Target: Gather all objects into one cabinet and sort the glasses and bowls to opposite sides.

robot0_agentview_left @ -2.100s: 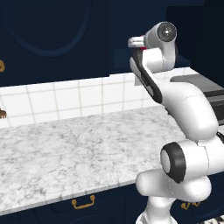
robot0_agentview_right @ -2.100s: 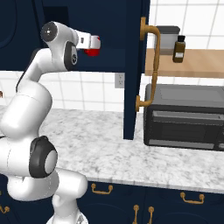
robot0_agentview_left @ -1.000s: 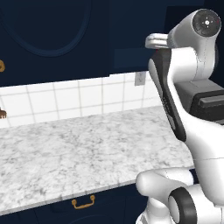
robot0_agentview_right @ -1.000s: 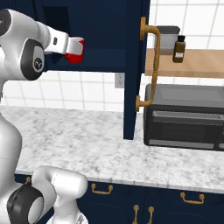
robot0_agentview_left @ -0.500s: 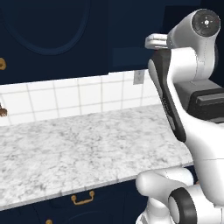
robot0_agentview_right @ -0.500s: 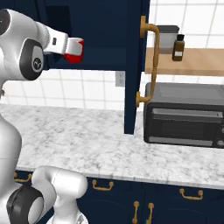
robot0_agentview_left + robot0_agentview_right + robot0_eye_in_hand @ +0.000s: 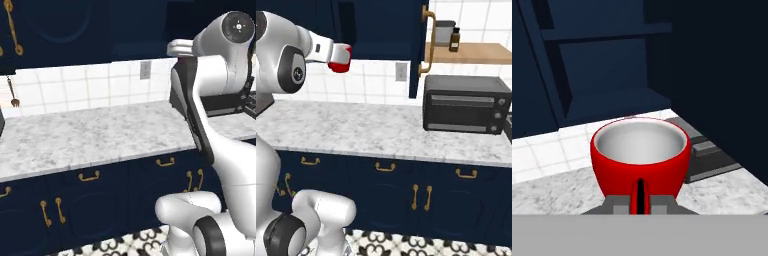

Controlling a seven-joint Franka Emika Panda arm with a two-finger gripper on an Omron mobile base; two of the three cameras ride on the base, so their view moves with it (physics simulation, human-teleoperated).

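Observation:
A bright-red cup (image 7: 340, 58) hangs in the air above the counter, at the upper left of the right base view. My gripper (image 7: 335, 56) is shut on it at the end of the white arm. From the hand camera the red cup (image 7: 640, 152) appears close up with its pale grey inside empty, and my gripper (image 7: 640, 198) pinches its handle. Beyond the cup stands an open dark navy cabinet with plain shelves (image 7: 604, 67). A navy door edge with a long brass handle (image 7: 427, 40) is at the top of the right base view.
A grey marble counter (image 7: 356, 131) runs over navy base cabinets with brass pulls (image 7: 385, 167). A black toaster oven (image 7: 463, 104) sits on its right part. Above that, a wooden shelf (image 7: 476, 52) carries a jar and a dark bottle. The counter (image 7: 90, 135) also spans the left base view.
Both base views have shifted: the counter now sits farther off and higher, and the base cabinets and floor show. The cup stays held high in my gripper.

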